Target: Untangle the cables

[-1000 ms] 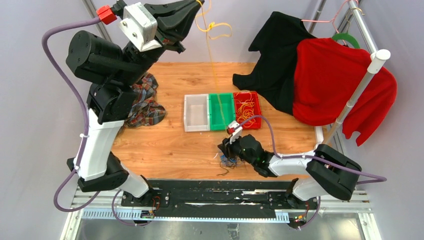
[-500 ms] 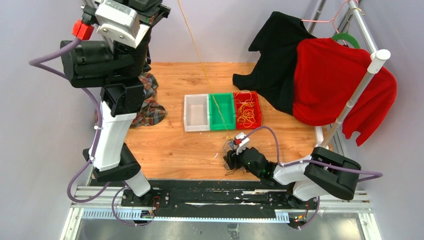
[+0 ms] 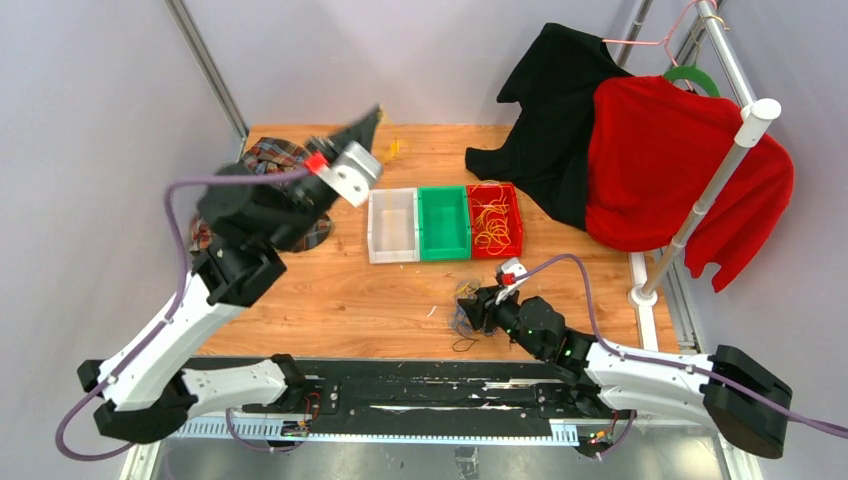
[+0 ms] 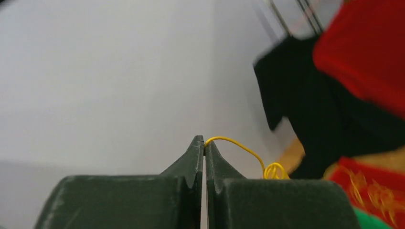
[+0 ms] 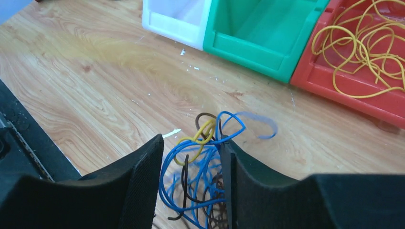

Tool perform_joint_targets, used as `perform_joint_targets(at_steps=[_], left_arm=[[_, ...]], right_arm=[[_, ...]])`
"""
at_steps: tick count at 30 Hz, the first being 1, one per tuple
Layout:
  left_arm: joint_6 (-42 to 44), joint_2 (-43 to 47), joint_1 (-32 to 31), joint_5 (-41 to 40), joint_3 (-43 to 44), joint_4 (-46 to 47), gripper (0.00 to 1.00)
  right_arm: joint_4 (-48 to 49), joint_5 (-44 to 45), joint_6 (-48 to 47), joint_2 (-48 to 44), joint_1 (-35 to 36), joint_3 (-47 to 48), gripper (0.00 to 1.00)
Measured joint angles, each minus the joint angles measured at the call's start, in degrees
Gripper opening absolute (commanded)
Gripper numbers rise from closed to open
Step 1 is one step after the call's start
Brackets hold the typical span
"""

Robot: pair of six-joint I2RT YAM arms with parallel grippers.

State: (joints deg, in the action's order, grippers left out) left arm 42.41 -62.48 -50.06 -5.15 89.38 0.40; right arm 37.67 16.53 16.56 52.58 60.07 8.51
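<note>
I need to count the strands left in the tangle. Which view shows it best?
The right wrist view: the tangle fills the gap between the right gripper fingers. The top view shows a tiny clump; the left wrist view shows none of it.

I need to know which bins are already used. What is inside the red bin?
The red bin holds loose yellow cables. Its floor under the loops and its far corner cannot be seen.

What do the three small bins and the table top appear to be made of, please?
The bins, white, green and red, look like moulded plastic: uniform colour, smooth slightly glossy walls, rounded rims. The table top looks like wood or wood-look laminate: printed-looking grain with a satin sheen; which one is unclear.
</note>
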Motion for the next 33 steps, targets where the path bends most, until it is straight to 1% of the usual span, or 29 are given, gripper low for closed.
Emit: perform_joint_targets(at_steps=[1,3,4,5,6,7,9,10,12,13,15,16,19,21,23,25,29,30,31,32,33], left_arm=[[0.07,2.8,0.02,-1.01,-5.29,-2.54,0.01],[0.2,6.43,0.42,-2.38,-12.59,-7.56,0.0],[0.35,8.28,0.81,-3.5,-17.07,-13.11,0.01],[0.37,8.39,1.01,-3.61,-17.4,-13.77,0.01],[0.5,8.76,1.33,-4.04,-18.67,-16.76,0.05],[0.7,8.81,1.62,-4.17,-19.3,-19.23,0.13],[1.09,8.74,2.19,-3.87,-20.26,-25.46,0.37],[1.38,8.72,2.4,-3.23,-20.72,-27.76,0.47],[0.76,8.44,2.75,-0.35,-22.32,-32.74,0.59],[0.24,7.82,2.82,1.77,-23.37,-35.12,0.66],[-0.46,5.84,2.82,6.64,-25.09,-38.69,0.78],[-0.61,4.52,2.82,8.98,-25.79,-39.69,0.79],[-2.99,-1.01,2.82,16.85,-28.35,-40.96,0.81],[-6.14,-4.04,2.82,21.49,-29.79,-40.17,0.81],[-8.96,-4.96,2.82,24.52,-31.23,-38.16,0.78],[-12.09,-5.03,2.8,26.12,-32.81,-34.91,0.76],[-16.57,-6.38,2.82,26.69,-33.97,-28.48,0.72],[-17.46,-6.97,2.86,27.41,-33.97,-27.36,0.69],[-18.29,-7.58,2.95,28.44,-33.97,-26.67,0.64],[-19.12,-8.31,3.02,29.86,-33.97,-26.34,0.53],[-20.0,-8.79,3.02,30.69,-33.99,-26.14,0.46]], right_arm=[[-1.29,0.02,-0.15,-1.2,-0.07,0.07,0.45],[-3.98,0.0,-0.48,-2.32,-0.13,0.11,0.43],[-5.22,-0.02,-0.59,-2.51,-0.22,0.11,0.41],[-6.64,-0.07,-0.7,-2.56,-0.24,0.11,0.38],[-7.87,-0.17,-0.81,-2.56,-0.24,0.11,0.35],[-8.79,-0.35,-0.94,-2.64,-0.24,0.11,0.31],[-10.12,-0.68,-1.22,-2.84,-0.24,0.13,0.2],[-10.64,-0.92,-1.31,-2.75,-0.24,0.33,0.14],[-11.45,-1.31,-1.55,-1.92,-0.24,1.18,0.04],[-11.63,-1.57,-1.75,-1.14,-0.24,1.92,0.02],[-12.02,-2.05,-1.95,0.96,-0.24,3.89,0.01],[-12.13,-2.36,-2.03,2.19,-0.24,5.03,0.01],[-12.26,-3.63,-2.16,5.27,-0.24,8.41,0.01],[-12.2,-4.63,-2.25,6.51,-0.24,10.34,0.01],[-12.04,-5.6,-2.29,7.06,-0.24,11.56,0.01],[-11.85,-6.45,-2.43,7.3,-0.24,12.26,0.01],[-11.43,-7.89,-2.49,7.32,-0.24,12.55,0.01],[-11.43,-8.04,-2.49,7.32,-0.24,12.55,0.01],[-11.41,-8.13,-2.49,7.32,-0.24,12.55,0.01],[-11.41,-8.2,-2.49,7.3,-0.24,12.52,0.01],[-11.41,-8.26,-2.49,7.26,-0.24,12.52,0.01]])
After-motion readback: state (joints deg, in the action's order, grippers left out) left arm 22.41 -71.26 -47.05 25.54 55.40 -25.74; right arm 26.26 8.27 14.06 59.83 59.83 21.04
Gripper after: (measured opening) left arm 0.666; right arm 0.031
